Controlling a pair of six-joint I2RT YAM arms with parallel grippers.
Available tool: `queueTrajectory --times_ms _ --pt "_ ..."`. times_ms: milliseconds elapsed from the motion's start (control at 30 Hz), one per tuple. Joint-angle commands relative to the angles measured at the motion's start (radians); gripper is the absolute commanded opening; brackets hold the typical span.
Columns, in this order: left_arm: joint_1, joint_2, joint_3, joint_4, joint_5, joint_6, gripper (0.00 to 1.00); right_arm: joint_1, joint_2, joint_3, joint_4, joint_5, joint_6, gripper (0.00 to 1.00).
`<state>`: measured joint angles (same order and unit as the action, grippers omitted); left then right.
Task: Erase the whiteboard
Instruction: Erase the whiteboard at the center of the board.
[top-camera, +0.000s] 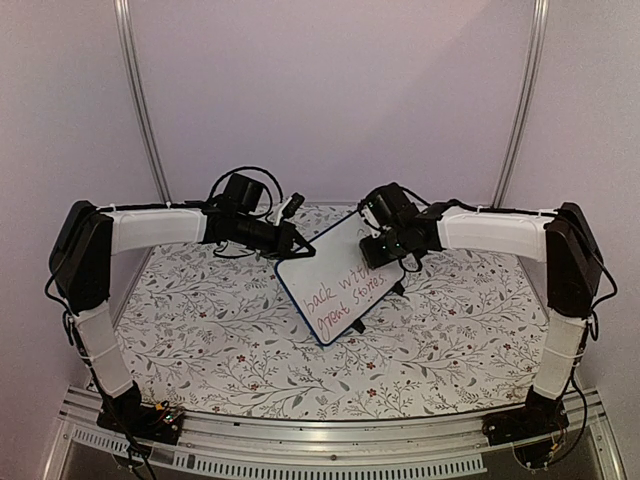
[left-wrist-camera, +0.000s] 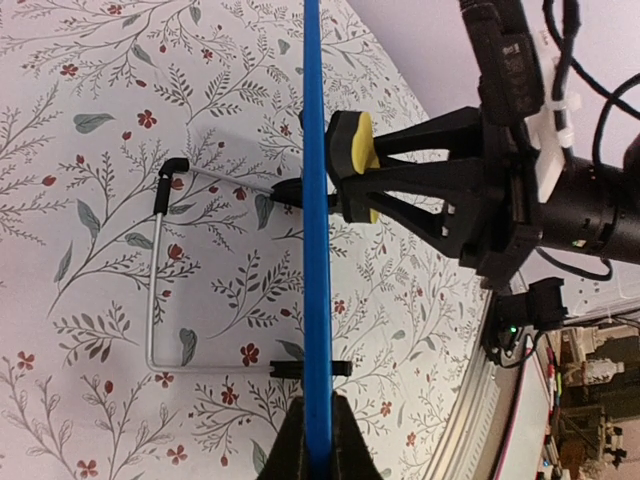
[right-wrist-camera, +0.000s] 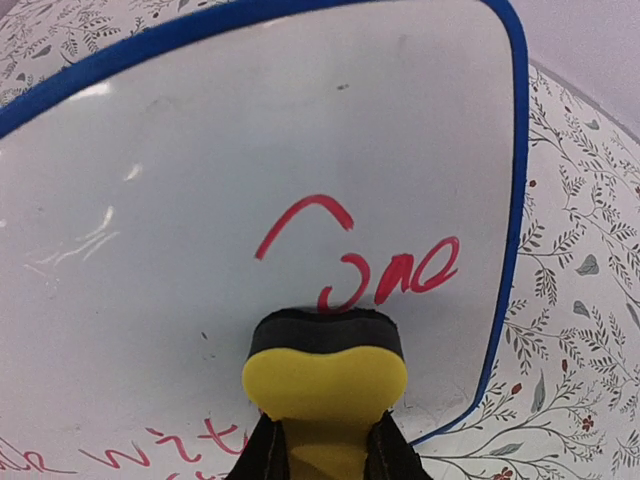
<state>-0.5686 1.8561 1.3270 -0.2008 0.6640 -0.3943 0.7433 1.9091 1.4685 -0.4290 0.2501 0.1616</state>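
Bracing the whiteboard (top-camera: 335, 272) upright on the table (top-camera: 200, 330), the left gripper (left-wrist-camera: 318, 442) clenched its blue edge, likely so it would not tip while the right gripper (right-wrist-camera: 325, 452), clamped on the yellow eraser (right-wrist-camera: 325, 380), held it against the red writing

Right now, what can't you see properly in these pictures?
Top view: the writing on the blue-framed rectangular whiteboard is partly hidden by the right gripper.
Left wrist view: the board stands edge-on, hiding its written face.
Right wrist view: the yellow sponge eraser hides the board beneath it; the bottom edge cuts off the lowest words.
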Motion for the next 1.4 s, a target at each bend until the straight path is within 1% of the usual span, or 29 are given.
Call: queueTrajectory --times_ms 0,133,267,433,633,800,967,1233,1367 --pt "-0.027 -0.002 0.003 -0.040 0.000 0.071 0.00 -0.010 -0.040 -0.086 -0.020 -0.012 0.020 0.18" --pt "-0.027 -0.003 0.003 -0.041 0.000 0.070 0.00 -0.011 -0.070 -0.133 -0.018 -0.017 0.034 0.18" --pt "-0.027 -0.002 0.003 -0.039 0.002 0.069 0.00 -0.020 -0.065 -0.123 -0.007 -0.031 0.033 0.18" --pt "-0.028 -0.004 0.003 -0.041 -0.001 0.071 0.00 -0.043 -0.029 -0.045 0.012 -0.087 0.029 0.18" --pt "-0.027 -0.006 0.003 -0.043 -0.003 0.075 0.00 -0.049 0.038 0.084 -0.001 -0.087 0.000 0.18" --pt "-0.027 -0.006 0.003 -0.043 0.003 0.073 0.00 -0.052 0.058 0.136 -0.005 -0.096 -0.015 0.18" --pt "-0.028 -0.010 0.003 -0.042 0.000 0.072 0.00 -0.051 0.051 0.081 -0.006 -0.112 -0.001 0.17" --pt "-0.028 -0.001 0.002 -0.037 0.008 0.068 0.00 -0.050 -0.021 -0.114 0.031 -0.167 0.033 0.17" --pt "-0.027 0.008 0.003 -0.037 0.015 0.065 0.00 -0.045 -0.038 -0.136 0.052 -0.178 0.034 0.17"
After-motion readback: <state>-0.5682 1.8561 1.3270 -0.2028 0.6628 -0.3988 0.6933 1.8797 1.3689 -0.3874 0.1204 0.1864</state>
